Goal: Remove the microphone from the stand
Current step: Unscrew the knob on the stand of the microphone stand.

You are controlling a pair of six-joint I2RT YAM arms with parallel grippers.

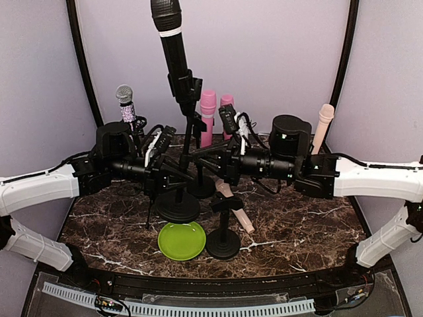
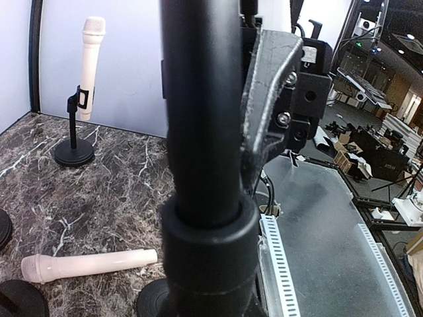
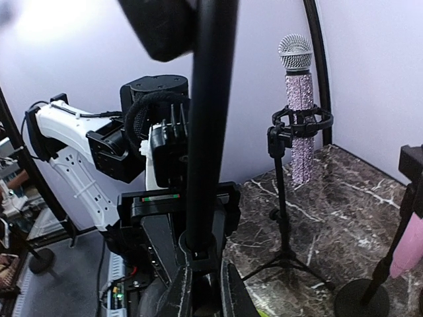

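Observation:
A tall black microphone [image 1: 170,39] stands upright in the clip [image 1: 187,89] of a black stand [image 1: 190,135] with a round base [image 1: 177,208]. It rises above both arms. My left gripper [image 1: 173,173] is closed around the lower stand pole, which fills the left wrist view [image 2: 201,132] and hides my fingers. My right gripper [image 1: 201,158] is shut on the same pole from the right. In the right wrist view its fingers [image 3: 178,290] clamp a joint of the pole [image 3: 205,132].
A glitter microphone [image 1: 125,105] on a tripod stands back left, two pink microphones [image 1: 208,115] behind centre and a cream one [image 1: 324,125] back right. Another cream microphone [image 1: 234,205] lies on the marble. A green plate [image 1: 182,240] and a small empty stand [image 1: 223,241] sit in front.

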